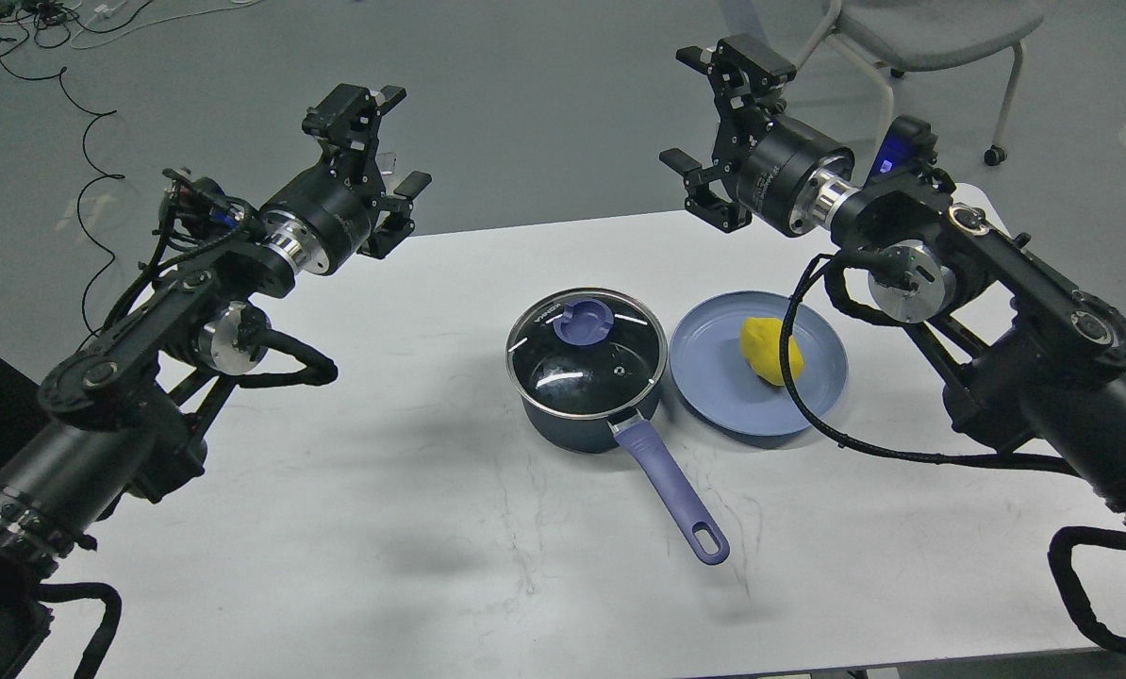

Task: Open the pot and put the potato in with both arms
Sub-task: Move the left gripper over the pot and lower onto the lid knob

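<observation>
A dark blue pot (587, 401) stands at the table's middle, closed by a glass lid (587, 354) with a purple knob (583, 322). Its purple handle (669, 488) points toward me. A yellow potato (771, 350) lies on a blue plate (723, 396) just right of the pot. My left gripper (374, 151) is open and empty, raised over the table's far left edge, well left of the pot. My right gripper (709, 127) is open and empty, raised beyond the far edge, above and behind the plate.
The white table (431, 528) carries the pot and plate. A grey chair (931, 38) stands on the floor at the back right. Cables (63, 85) lie on the floor at the back left. A black cable of my right arm hangs across the plate.
</observation>
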Motion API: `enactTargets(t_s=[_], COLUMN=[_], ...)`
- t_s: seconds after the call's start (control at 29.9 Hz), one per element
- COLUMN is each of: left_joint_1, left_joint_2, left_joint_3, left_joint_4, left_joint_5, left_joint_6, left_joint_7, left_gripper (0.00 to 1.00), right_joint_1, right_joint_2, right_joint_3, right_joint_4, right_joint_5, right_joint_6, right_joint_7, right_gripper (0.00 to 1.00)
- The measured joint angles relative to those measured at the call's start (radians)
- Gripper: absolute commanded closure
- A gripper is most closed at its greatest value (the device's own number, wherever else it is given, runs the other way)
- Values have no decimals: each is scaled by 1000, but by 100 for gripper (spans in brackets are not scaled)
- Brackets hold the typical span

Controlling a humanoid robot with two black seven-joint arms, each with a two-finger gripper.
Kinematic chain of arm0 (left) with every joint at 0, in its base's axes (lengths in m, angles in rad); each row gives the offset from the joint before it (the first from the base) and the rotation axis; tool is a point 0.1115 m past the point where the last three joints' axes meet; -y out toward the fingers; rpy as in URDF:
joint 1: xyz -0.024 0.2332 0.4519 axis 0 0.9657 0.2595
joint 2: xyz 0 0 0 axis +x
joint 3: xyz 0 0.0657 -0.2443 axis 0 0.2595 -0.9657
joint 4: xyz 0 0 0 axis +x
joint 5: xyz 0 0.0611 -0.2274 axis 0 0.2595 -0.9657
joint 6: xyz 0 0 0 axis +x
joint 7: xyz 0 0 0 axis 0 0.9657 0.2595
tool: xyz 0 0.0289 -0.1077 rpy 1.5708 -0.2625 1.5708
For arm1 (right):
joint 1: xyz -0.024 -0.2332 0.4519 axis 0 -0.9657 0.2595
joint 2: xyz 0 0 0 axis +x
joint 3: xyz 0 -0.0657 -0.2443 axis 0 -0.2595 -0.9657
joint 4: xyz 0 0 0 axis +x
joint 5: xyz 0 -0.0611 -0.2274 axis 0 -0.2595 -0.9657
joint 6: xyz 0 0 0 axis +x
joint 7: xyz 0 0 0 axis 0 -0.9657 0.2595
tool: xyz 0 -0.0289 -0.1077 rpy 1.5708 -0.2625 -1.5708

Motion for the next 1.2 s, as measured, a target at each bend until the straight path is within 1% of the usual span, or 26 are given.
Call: enactTargets(t_s=[0.07, 0.13, 0.17, 0.23, 0.3, 0.33, 0.4, 0.47, 0.5, 0.53, 0.6, 0.67, 0.74, 0.84, 0.97, 1.2], left_joint_1=[-12, -38, -48, -69, -100, -115, -130, -138, -139, -143, -154, -180, -198, -209, -210, -210], left_joint_2=[11, 35, 45, 56, 59, 60, 60, 59, 59, 59, 59, 60, 59, 51, -1, -34], left_joint_3=[0, 0, 3, 34, 104, 149, 220, 297, 329, 366, 415, 454, 474, 484, 504, 520], left_joint_4=[-32, -82, -104, -149, -178, -185, -189, -189, -190, -192, -196, -197, -198, -197, -192, -188], left_joint_5=[165, 265, 291, 357, 499, 595, 751, 903, 952, 1002, 1069, 1162, 1232, 1276, 1321, 1378], left_joint_6=[33, 47, 50, 60, 95, 131, 209, 318, 353, 381, 405, 412, 413, 413, 414, 414], left_joint_7=[-5, -23, -40, -92, -139, -155, -168, -180, -189, -209, -249, -308, -337, -349, -354, -357], left_gripper=[2, 2, 2, 2, 2, 2, 2, 2, 2, 2, 2, 2, 2, 2, 2, 2], right_joint_1=[-4, -6, -7, -7, -9, -11, -15, -19, -20, -20, -20, -21, -21, -21, -21, -21], right_joint_2=[-3, -4, -4, -4, -5, -5, -6, -9, -11, -14, -17, -19, -19, -20, -20, -32], right_joint_3=[0, 2, 2, 2, 4, 5, 6, 7, 7, 7, 7, 7, 7, 3, -8, -8], right_joint_4=[0, 0, 1, 2, 4, 5, 7, 9, 10, 11, 11, 11, 11, 11, 11, 10], right_joint_5=[0, 0, 0, 0, 0, 0, 0, 0, 1, 1, 1, 1, 1, 0, 0, 0], right_joint_6=[0, 1, 1, 1, 1, 1, 1, 0, 0, 0, 0, 0, 0, 0, 0, 0], right_joint_7=[0, 0, 0, 1, 2, 2, 2, 2, 2, 2, 2, 2, 2, 2, 2, 2], right_gripper=[0, 0, 0, 0, 0, 0, 0, 0, 0, 0, 0, 0, 0, 0, 0, 0])
